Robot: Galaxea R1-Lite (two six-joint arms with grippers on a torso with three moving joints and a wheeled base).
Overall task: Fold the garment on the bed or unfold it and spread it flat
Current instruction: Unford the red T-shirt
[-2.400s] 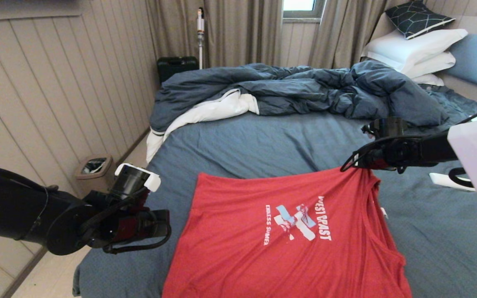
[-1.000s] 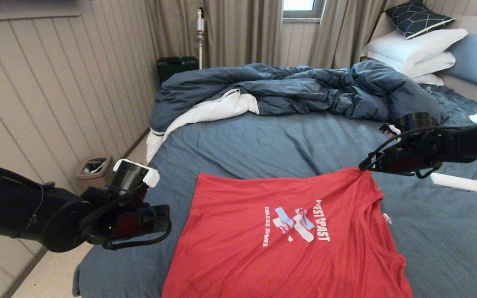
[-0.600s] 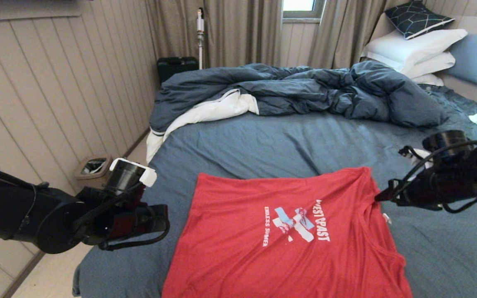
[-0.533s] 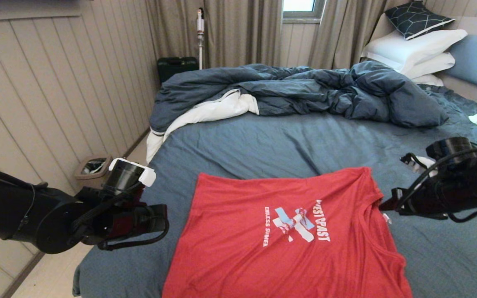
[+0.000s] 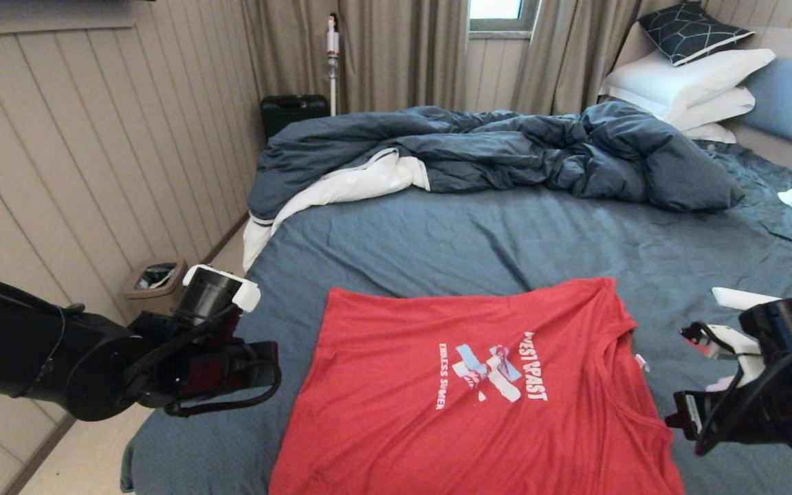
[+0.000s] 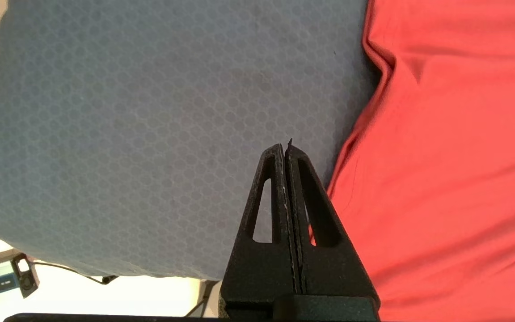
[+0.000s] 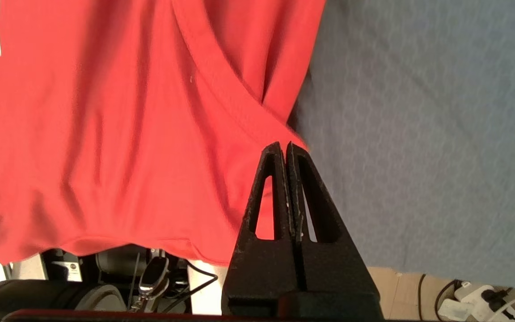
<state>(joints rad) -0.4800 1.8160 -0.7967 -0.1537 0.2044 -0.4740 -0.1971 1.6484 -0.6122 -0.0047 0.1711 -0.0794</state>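
Observation:
The garment (image 5: 478, 385), a red T-shirt with a white and light-blue chest print, lies spread on the bed (image 5: 437, 240), its neckline (image 7: 221, 85) toward the right. Its near part runs past the bed's front edge. My left gripper (image 5: 278, 364) hovers shut just off the shirt's left edge (image 6: 351, 147), over bare sheet, with nothing between its fingers (image 6: 284, 150). My right gripper (image 5: 674, 418) is low at the right, beside the shirt's right edge. It is shut too, its tips (image 7: 283, 146) over the shoulder edge by the neckline, and no cloth shows between them.
A rumpled dark blue duvet (image 5: 492, 148) fills the far half of the bed, with white pillows (image 5: 685, 82) at the far right. A small white object (image 5: 740, 299) lies on the sheet near my right arm. A bin (image 5: 155, 275) stands by the panelled wall at the left.
My right gripper let go of the shirt's far right corner, swung right and toward the near edge, and shut. The corner now lies flat. The left arm barely moved.

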